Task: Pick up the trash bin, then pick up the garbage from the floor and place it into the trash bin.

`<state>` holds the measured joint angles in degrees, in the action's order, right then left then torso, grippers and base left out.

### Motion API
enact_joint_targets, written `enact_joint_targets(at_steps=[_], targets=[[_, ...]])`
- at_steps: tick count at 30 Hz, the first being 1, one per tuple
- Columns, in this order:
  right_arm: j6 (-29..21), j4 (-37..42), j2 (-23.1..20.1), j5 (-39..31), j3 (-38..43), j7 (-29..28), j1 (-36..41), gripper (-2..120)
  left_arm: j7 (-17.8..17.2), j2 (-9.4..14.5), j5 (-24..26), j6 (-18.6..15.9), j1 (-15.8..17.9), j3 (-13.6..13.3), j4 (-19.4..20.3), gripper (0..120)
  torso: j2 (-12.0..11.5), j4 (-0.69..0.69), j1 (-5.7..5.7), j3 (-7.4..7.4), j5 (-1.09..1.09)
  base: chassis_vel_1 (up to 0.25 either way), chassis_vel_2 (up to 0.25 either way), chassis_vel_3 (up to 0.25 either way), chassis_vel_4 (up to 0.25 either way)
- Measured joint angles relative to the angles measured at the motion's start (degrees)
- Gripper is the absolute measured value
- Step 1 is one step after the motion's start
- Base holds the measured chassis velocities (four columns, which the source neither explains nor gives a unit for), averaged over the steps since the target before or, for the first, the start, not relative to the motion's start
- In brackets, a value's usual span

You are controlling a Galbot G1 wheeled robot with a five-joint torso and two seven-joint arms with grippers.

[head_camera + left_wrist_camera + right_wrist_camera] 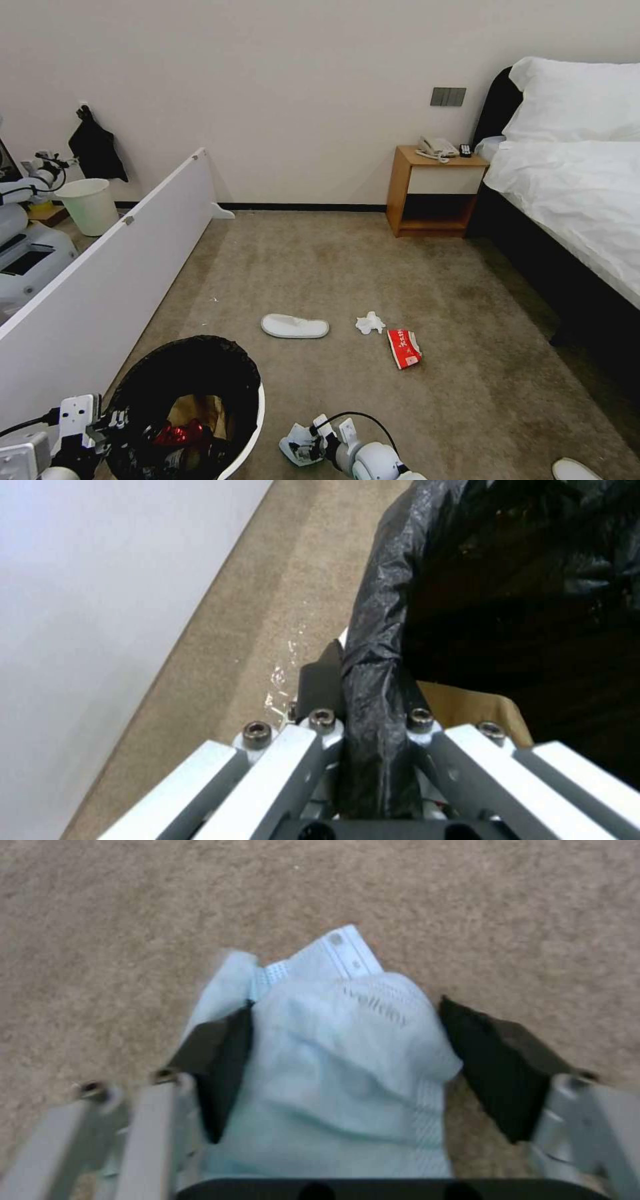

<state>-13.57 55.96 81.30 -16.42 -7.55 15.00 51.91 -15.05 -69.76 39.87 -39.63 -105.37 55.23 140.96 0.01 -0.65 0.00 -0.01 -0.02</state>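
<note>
Light-blue face mask (333,1065), limp and light, is bracketed mid-fold between the right pincer (347,1060) pads, not yet clenched; round white black-bagged trash bin (250,427), light, is clamped at its rim by the left pincer (370,705).

A hotel-style bedroom: a bed (573,193) with white linen stands at the right, a wooden nightstand (437,193) with a telephone (437,147) against the far wall, carpet (373,267) underfoot, a white slipper (295,327) lying mid-floor.
</note>
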Motion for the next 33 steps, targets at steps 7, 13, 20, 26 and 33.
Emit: enact_joint_targets(at_steps=[7,13,20,26,33], targets=[[0.0,0.1,-0.2,-0.4,0.1,0.1,0.0,40,0.0,0.0,0.1,0.0,0.0,0.0,0.0,3,0.0,0.02,0.00,0.00,0.00,0.000,0.000,0.000,0.000],[-0.2,0.3,-0.3,-0.8,-0.1,0.2,0.1,19,0.0,0.1,0.1,0.0,0.1,-0.1,0.0,3,0.0,0.04,0.00,0.01,0.02,0.000,0.000,0.000,0.000],[-0.3,0.7,-0.5,-0.9,-0.4,0.3,0.3,0,0.0,0.1,0.2,0.0,0.3,-0.1,-0.1,3,0.0,0.04,0.00,0.01,0.03,0.000,0.000,0.000,0.000],[-0.3,2.0,-1.2,-1.6,-1.3,0.4,0.5,0,0.0,0.2,0.3,0.0,0.4,-0.2,-0.3,3,0.0,0.03,0.00,0.01,0.03,0.000,0.000,0.000,0.000],[3.8,5.8,-2.7,-0.2,0.9,0.7,1.8,0,0.0,0.3,0.6,0.0,0.8,-0.6,-0.6,3,0.0,0.02,0.00,0.02,0.02,0.000,0.000,0.000,0.000]])
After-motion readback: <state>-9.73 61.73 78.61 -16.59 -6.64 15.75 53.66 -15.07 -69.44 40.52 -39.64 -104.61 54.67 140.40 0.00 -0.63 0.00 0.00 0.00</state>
